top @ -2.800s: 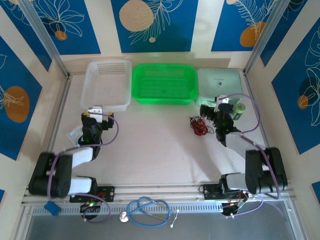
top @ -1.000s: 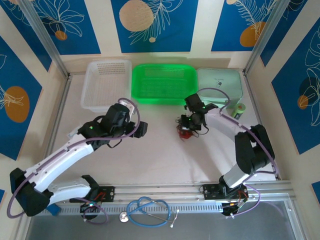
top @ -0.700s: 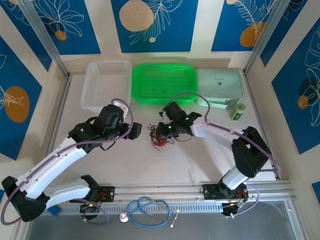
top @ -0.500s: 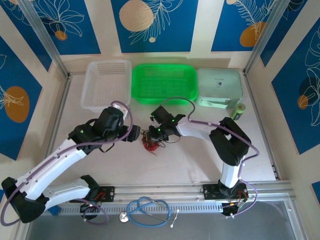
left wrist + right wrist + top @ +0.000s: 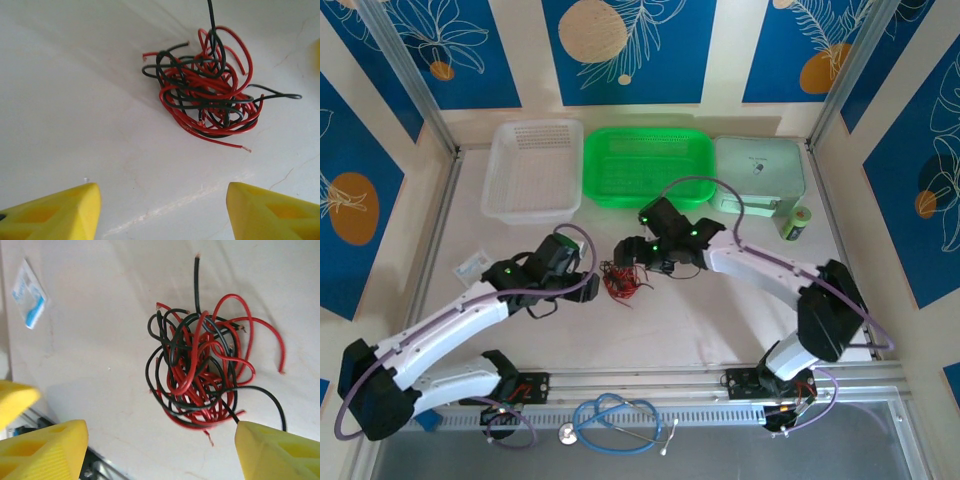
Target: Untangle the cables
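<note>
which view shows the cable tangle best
Right wrist: the cables sit mid-frame and large, with red and black strands and loose ends distinct. Left wrist shows them too, but one black strand runs off the top edge. In top external they are a small red-black clump.

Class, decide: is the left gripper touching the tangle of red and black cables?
Apart. The left wrist view shows bare table between the left gripper and the cables.

Cream walls (image 5: pixel 725 60) with blue leaf-and-orange-disc panels (image 5: pixel 660 60) enclose a pale, evenly lit tabletop (image 5: pixel 670 330).
</note>
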